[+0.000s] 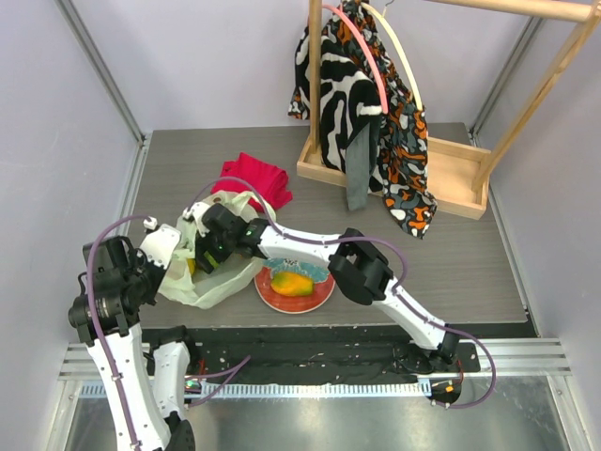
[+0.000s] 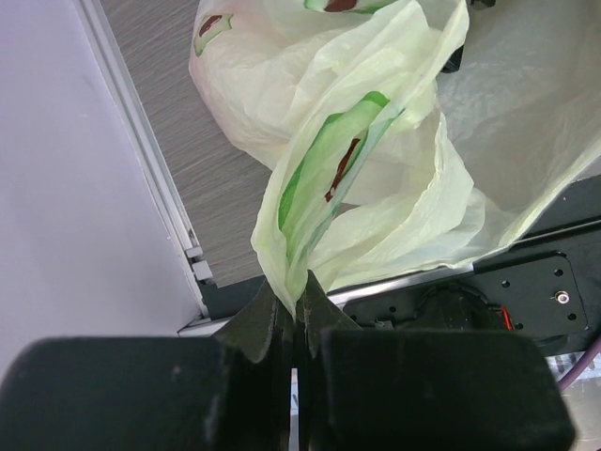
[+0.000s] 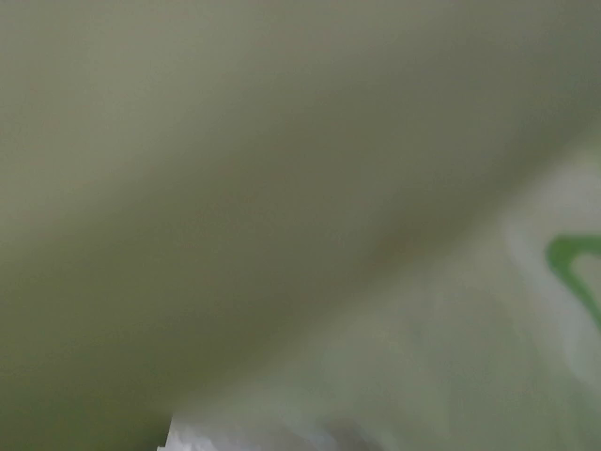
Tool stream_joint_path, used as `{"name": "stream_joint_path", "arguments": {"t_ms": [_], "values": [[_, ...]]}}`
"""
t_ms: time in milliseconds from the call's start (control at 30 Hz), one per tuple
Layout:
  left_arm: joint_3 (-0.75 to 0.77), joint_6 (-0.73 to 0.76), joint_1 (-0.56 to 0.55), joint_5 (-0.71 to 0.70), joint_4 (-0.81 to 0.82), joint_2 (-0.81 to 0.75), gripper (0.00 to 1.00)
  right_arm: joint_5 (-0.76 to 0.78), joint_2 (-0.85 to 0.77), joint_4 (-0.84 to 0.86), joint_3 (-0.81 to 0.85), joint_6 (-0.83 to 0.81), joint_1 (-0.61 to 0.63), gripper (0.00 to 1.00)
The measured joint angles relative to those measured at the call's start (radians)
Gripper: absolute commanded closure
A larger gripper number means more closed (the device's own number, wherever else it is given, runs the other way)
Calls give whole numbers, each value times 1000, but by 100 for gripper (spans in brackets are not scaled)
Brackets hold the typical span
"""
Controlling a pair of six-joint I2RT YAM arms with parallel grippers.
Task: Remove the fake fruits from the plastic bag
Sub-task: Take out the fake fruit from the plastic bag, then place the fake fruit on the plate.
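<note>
1. Your left gripper is clenched on the bag at its near rim, holding the mouth open.
2. Your right gripper is buried in the bag's mouth. Open or closed, you cannot tell: its own view is all blur.
3. A mango lies on the plate just right of the bag. Any other fruits are probably hidden inside, beneath the right gripper.

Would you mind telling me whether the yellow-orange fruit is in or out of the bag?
Out: the fruit lies on the plate, beside the plastic bag.

Pale yellow-green plastic bag, green-printed
</note>
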Motion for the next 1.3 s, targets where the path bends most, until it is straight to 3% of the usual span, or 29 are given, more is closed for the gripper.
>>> {"name": "stream_joint_path", "arguments": {"t_ms": [167, 233, 400, 633, 967, 1133, 1300], "values": [[-1, 0, 0, 0, 0, -5, 100, 11, 31, -2, 33, -8, 1, 56], [-5, -5, 0, 0, 0, -14, 100, 13, 31, -2, 42, -24, 1, 59], [-23, -31, 0, 18, 1, -23, 100, -69, -60, -56, -35, -88, -16, 59], [-43, -118, -8, 84, 1, 13, 100, -293, -497, -180, -290, -284, -50, 59], [-19, -174, -35, 148, 19, 50, 100, -332, -823, -392, -410, -544, -64, 60], [-19, -173, -35, 146, 23, 58, 100, -320, -930, -605, -542, -689, -198, 62], [-19, -174, -35, 145, 26, 60, 100, -328, -870, -742, -592, -765, -375, 64]]}}
